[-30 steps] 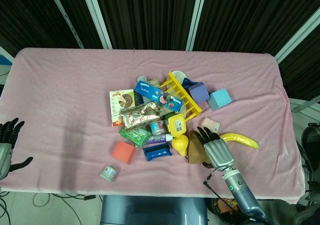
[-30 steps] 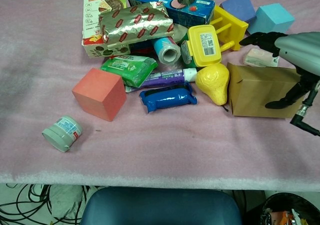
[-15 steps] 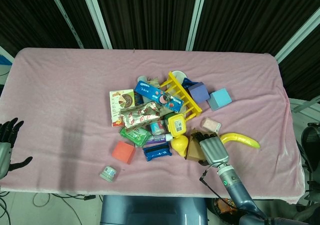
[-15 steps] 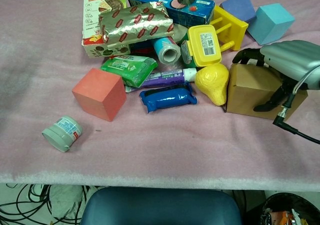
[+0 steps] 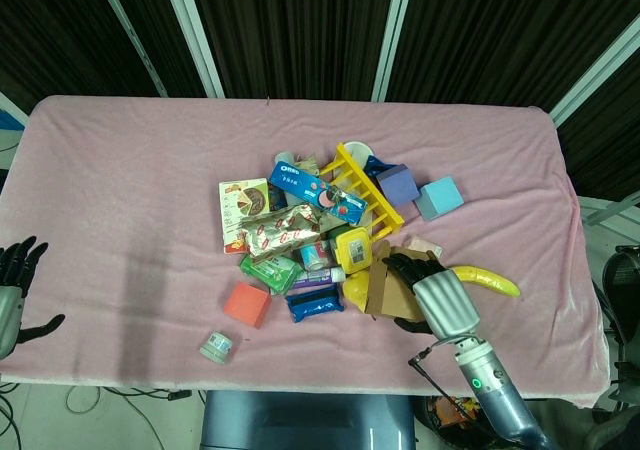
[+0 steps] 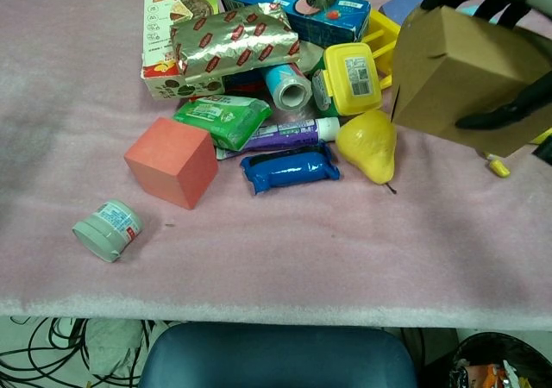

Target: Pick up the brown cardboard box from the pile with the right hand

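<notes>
The brown cardboard box (image 5: 383, 286) (image 6: 461, 73) hangs tilted above the cloth at the pile's right edge. My right hand (image 5: 437, 296) (image 6: 509, 112) grips it, dark fingers wrapped over its top and a thumb against its near face. The fingers and part of the silver-grey back of the hand show at the right border of the chest view. The box hides part of the yellow rack (image 6: 383, 31) behind it. My left hand (image 5: 14, 285) hovers far off at the table's left edge, fingers apart, holding nothing.
Just left of the box lie a yellow pear (image 6: 369, 144), a yellow lidded tub (image 6: 352, 77) and a blue packet (image 6: 289, 167). A banana (image 5: 489, 280) lies to the right. An orange cube (image 6: 172, 160) and a small jar (image 6: 107, 229) sit nearer the front edge.
The right hand closed on the brown box and lifted it off the cloth, tilting it; a second ago it only rested over the box on the table. The left hand stayed still.
</notes>
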